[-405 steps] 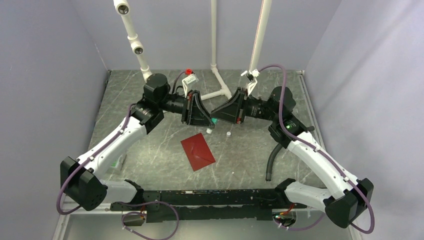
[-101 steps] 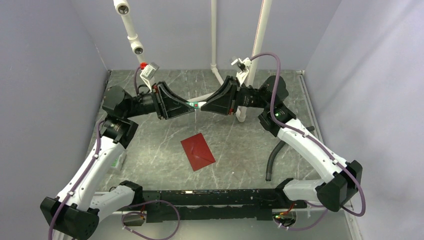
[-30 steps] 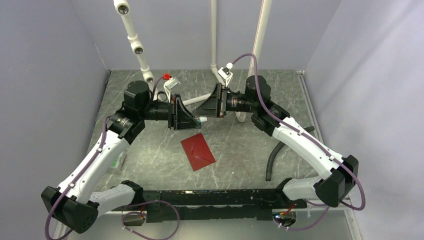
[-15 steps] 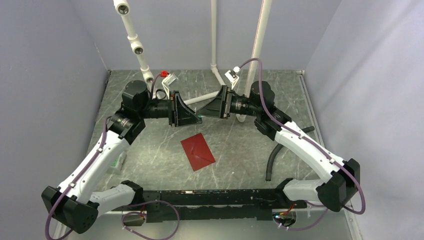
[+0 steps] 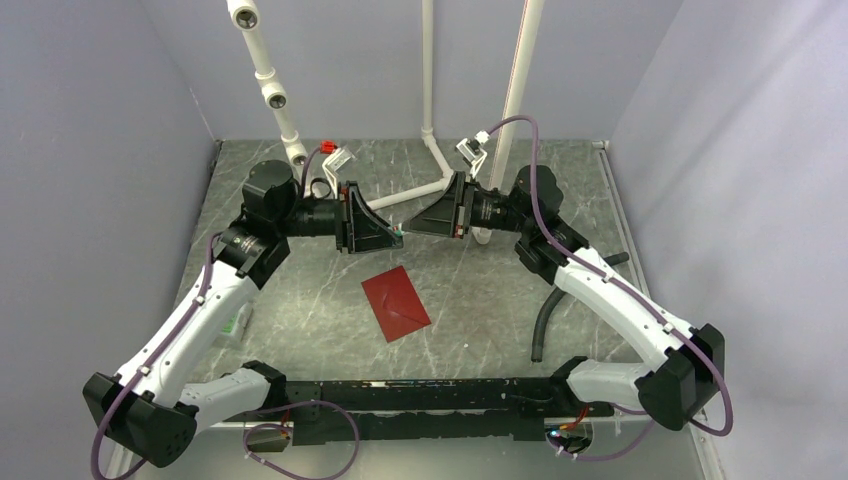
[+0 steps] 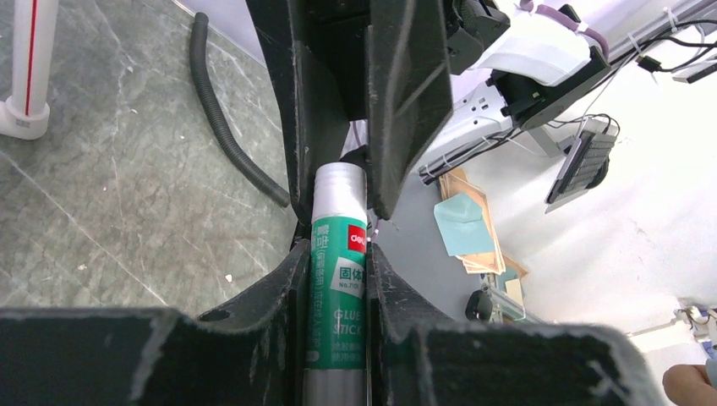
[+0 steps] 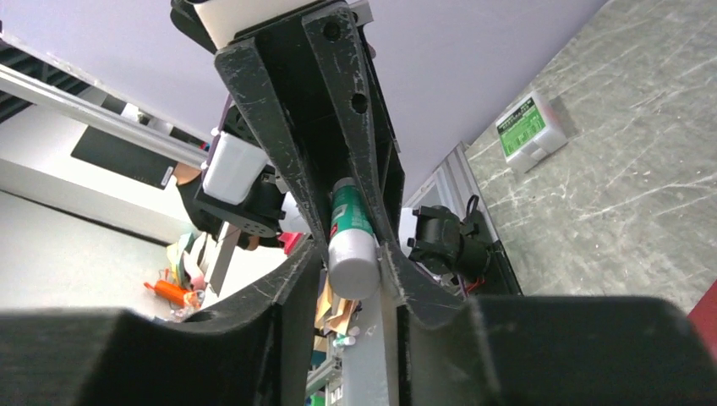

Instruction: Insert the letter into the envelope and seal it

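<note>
A glue stick [image 6: 338, 288] is between the left tool [image 5: 394, 234] and the right tool [image 5: 411, 227], which are met tip to tip above the surface [image 5: 300, 290]. The envelope [image 5: 396, 303] is laid flat on the surface below the tools, nearer the bases. A hose [image 5: 548, 315] is found right of the envelope, under the right arm.

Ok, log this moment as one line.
left gripper: shut on green-and-white glue stick body | right gripper: closing on its pale cap | stick: held mid-air | dark red paper envelope: lying flat, ungripped
</note>
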Robot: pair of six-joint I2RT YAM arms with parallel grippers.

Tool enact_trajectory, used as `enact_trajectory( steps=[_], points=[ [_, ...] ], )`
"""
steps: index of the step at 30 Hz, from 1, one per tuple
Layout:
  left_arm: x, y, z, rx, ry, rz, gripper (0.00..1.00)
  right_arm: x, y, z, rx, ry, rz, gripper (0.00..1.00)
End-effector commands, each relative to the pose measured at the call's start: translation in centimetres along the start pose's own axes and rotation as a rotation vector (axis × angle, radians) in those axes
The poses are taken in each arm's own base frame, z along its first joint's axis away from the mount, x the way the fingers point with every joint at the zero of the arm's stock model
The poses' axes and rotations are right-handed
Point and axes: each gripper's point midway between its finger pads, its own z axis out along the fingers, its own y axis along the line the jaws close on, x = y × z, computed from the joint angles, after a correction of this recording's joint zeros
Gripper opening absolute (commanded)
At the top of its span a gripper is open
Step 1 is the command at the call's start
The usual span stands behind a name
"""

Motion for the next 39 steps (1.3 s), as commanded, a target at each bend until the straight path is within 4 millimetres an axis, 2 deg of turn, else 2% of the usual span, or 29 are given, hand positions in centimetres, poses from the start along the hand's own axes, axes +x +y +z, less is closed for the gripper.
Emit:
enact_trajectory(
  steps=[1, 4, 7, 8, 13, 15, 17, 20, 29, 30, 33, 34, 39],
  points=[
    [-1.0, -1.5, -0.4, 0.029, -0.018, 0.067, 0.03, -0.5, 2.0, -0.1, -0.067, -0.001, -0.049, 0.30],
    [-1.1, -1.4, -0.4, 0.021, -0.022, 0.063, 0.02, -0.5, 2.2, -0.1, -0.070, 0.010, -0.046, 0.21],
    [-1.2, -1.3, -0.4, 0.015, -0.018, 0.055, 0.03, -0.6, 2.0, -0.1, -0.057, 0.002, -0.039, 0.00],
    [-1.2, -1.2, -0.4, 0.004, -0.014, 0.047, 0.09, -0.8, 1.9, -0.2, -0.048, -0.008, -0.042, 0.00],
    [-1.1, -0.8, -0.7, -0.022, 0.008, 0.013, 0.66, -1.6, 1.5, -0.9, -0.029, -0.054, -0.044, 0.00],
    [-1.1, -0.9, -0.9, -0.019, 0.005, 0.013, 0.76, -1.7, 1.5, -1.1, -0.035, -0.059, -0.042, 0.00],
    [-1.1, -0.9, -1.1, -0.017, 0.003, 0.008, 0.78, -1.7, 1.4, -1.2, -0.037, -0.055, -0.039, 0.00],
    [-1.1, -0.7, -1.2, -0.011, 0.005, 0.000, 0.72, -1.6, 1.4, -1.3, -0.042, -0.055, -0.038, 0.00],
    [-1.4, -0.3, -0.8, 0.030, 0.000, -0.020, 0.43, -0.6, 0.8, -0.9, -0.063, 0.032, -0.007, 0.00],
    [-1.3, -0.2, -0.7, 0.032, 0.004, -0.022, 0.38, -0.6, 0.8, -0.8, -0.061, 0.037, -0.007, 0.00],
    [-1.2, -0.4, -0.7, 0.053, 0.016, -0.021, 0.08, -0.6, 0.7, -0.8, -0.056, 0.041, -0.006, 0.00],
    [-1.1, -0.4, -0.7, 0.061, 0.019, -0.018, 0.03, -0.6, 0.5, -0.7, -0.051, 0.047, -0.002, 0.00],
    [-0.8, -0.5, -0.6, 0.084, 0.028, 0.001, 0.02, -0.2, 0.3, -0.1, -0.054, 0.063, 0.005, 0.00]
  ],
)
